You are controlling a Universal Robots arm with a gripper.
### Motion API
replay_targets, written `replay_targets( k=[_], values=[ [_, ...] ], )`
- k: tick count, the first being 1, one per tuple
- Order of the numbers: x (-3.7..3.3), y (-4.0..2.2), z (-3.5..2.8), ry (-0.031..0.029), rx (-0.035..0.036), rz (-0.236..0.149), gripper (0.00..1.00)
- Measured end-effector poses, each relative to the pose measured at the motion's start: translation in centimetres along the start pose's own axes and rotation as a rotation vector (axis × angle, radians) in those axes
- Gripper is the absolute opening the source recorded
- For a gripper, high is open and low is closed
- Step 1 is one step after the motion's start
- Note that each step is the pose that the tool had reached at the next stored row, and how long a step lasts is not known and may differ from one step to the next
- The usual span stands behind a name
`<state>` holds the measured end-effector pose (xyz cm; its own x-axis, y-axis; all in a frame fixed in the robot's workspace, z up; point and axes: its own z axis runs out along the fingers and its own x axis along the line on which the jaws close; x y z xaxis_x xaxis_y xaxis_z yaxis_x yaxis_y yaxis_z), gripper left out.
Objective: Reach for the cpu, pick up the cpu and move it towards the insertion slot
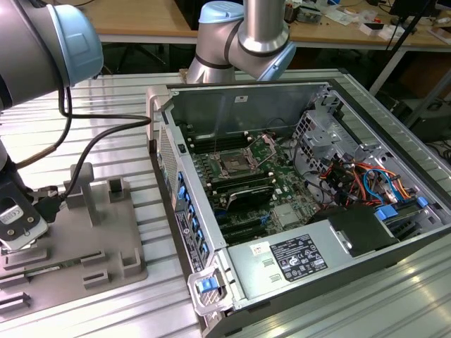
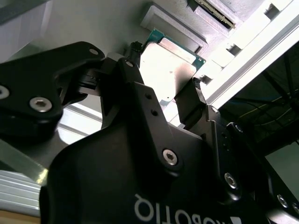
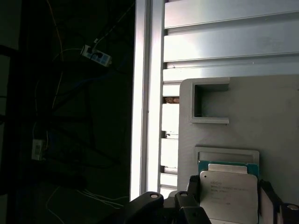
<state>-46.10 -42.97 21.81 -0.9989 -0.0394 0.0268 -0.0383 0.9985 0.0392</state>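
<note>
Beneath the black gripper [image 2: 164,77] lies the square, silvery cpu [image 3: 229,193].

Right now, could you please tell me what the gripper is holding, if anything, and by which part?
The gripper grips the cpu by two opposite side edges, at the grey tray.

We see open room above the insertion slot [image 1: 232,167]; on the exterior view's left of it rises the case wall [image 1: 199,201], with tray posts [image 1: 83,184] beyond.
</note>
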Motion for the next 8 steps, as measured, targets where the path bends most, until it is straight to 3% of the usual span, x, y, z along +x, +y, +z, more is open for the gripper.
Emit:
replay_targets(
  k=[8],
  values=[
    [0.01, 0.02, -0.53, -0.0001, 0.0000, 0.000, 0.55]
  ],
)
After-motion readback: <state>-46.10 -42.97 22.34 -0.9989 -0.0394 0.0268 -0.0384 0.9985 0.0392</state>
